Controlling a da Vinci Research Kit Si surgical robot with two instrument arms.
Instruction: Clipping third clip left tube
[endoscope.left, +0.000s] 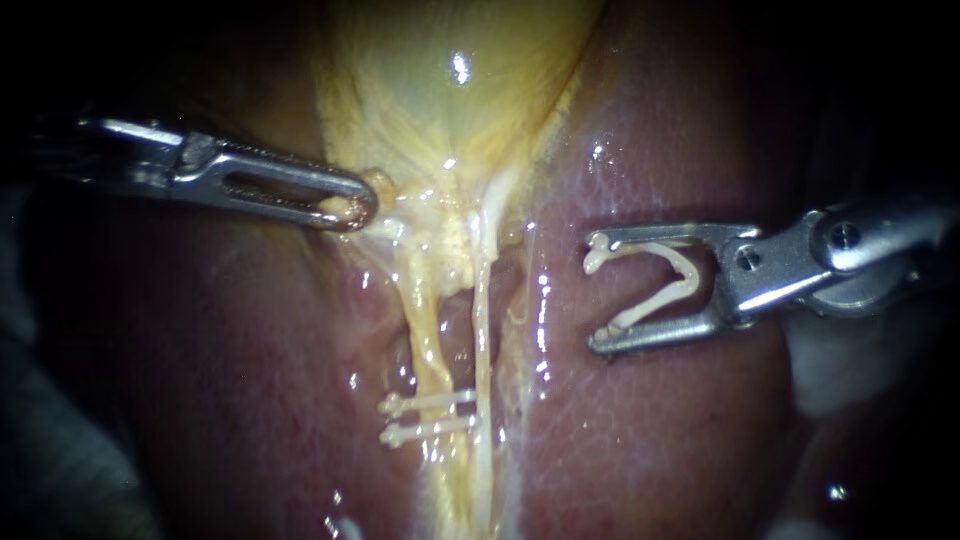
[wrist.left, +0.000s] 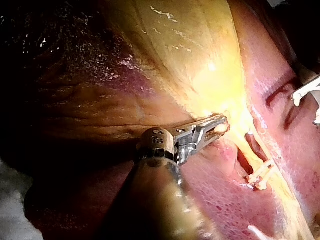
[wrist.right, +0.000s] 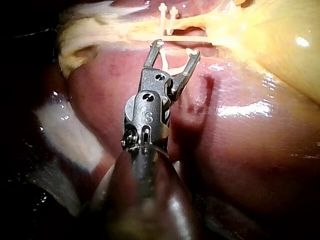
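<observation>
Two pale tubes run down from the gallbladder (endoscope.left: 450, 90): the left tube (endoscope.left: 425, 330) and the right tube (endoscope.left: 482, 330). Two white clips (endoscope.left: 425, 417) sit close together low on the left tube, also seen as clips (wrist.left: 260, 177) and clips (wrist.right: 167, 15). My left instrument (endoscope.left: 350, 210) holds yellowish tissue at the gallbladder's neck, its jaws shut on it (wrist.left: 220, 124). My right instrument (endoscope.left: 597, 292) hovers over the liver to the right of both tubes, apart from them. Its jaws stand wide apart with an open white clip (endoscope.left: 660, 285) seated between them, touching both; the same clip (wrist.right: 167, 65) shows in the right wrist view.
Dark red liver (endoscope.left: 650, 430) lies on both sides of the tubes. White gauze (endoscope.left: 840, 360) lies under the right instrument's shaft, gauze (wrist.right: 65, 130) beside it. A window (endoscope.left: 455, 335) opens between the two tubes above the clips.
</observation>
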